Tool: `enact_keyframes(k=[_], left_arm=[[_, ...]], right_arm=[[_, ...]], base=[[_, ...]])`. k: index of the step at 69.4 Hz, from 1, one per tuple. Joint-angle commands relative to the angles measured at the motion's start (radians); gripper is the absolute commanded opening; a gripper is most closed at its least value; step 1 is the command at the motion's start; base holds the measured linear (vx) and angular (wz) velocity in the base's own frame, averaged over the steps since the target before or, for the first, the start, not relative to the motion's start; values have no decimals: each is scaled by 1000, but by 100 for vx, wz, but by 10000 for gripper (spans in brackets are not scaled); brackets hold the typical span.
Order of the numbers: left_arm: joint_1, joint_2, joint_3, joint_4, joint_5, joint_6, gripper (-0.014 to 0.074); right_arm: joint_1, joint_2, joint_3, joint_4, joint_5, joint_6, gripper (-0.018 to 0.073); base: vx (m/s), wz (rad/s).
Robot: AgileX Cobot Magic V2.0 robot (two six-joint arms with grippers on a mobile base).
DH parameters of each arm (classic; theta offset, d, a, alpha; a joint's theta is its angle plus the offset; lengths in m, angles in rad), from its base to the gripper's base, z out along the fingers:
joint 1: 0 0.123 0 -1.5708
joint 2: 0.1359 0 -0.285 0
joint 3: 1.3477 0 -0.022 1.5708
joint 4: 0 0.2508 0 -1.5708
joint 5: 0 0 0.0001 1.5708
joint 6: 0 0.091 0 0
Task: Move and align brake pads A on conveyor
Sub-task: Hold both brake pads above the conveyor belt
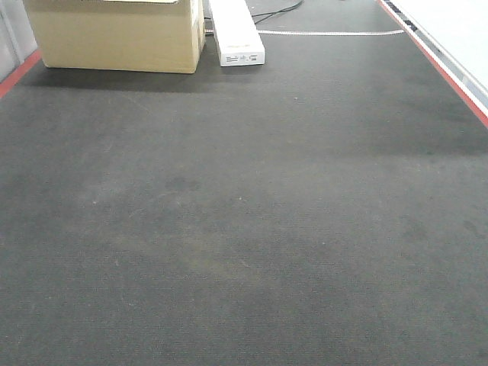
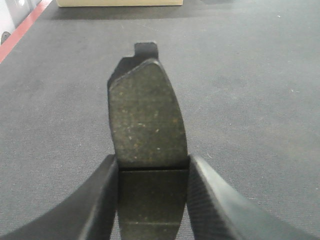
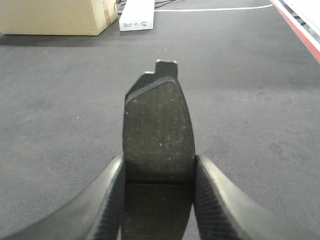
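Observation:
In the left wrist view a dark grey brake pad (image 2: 146, 120) with a thin centre groove sticks forward over the conveyor (image 2: 250, 75). My left gripper (image 2: 153, 172) is shut on it at the groove, both fingers pressed to its sides. The right wrist view shows a second brake pad (image 3: 158, 127) of the same kind, with my right gripper (image 3: 159, 175) shut on it the same way above the conveyor (image 3: 250, 85). The front view shows only bare conveyor (image 1: 244, 213); neither gripper nor pad appears there.
A cardboard box (image 1: 114, 34) and a long white box (image 1: 236, 32) stand at the far end of the belt. A white line (image 1: 332, 33) crosses the belt beside them. Red edge strips (image 1: 435, 65) run along both sides.

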Motion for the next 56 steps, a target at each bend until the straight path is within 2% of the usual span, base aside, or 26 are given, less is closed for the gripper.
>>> enact_keyframes(k=[1, 41, 48, 56], left_arm=[[-4, 5, -29, -8, -95, -3, -6], [-4, 5, -29, -8, -95, -3, -6], [-4, 5, -29, -8, -125, -3, -6], [-3, 11, -41, -4, -103, -38, -6]], right_arm=[[-5, 10, -33, -12, -95, -4, -7], [-5, 10, -33, -12, -96, -4, -7], [-5, 10, -33, -12, -96, -4, -7], [-5, 10, -33, -12, -96, -4, -7]], base=[[0, 0], [0, 0], [0, 0], [0, 0]])
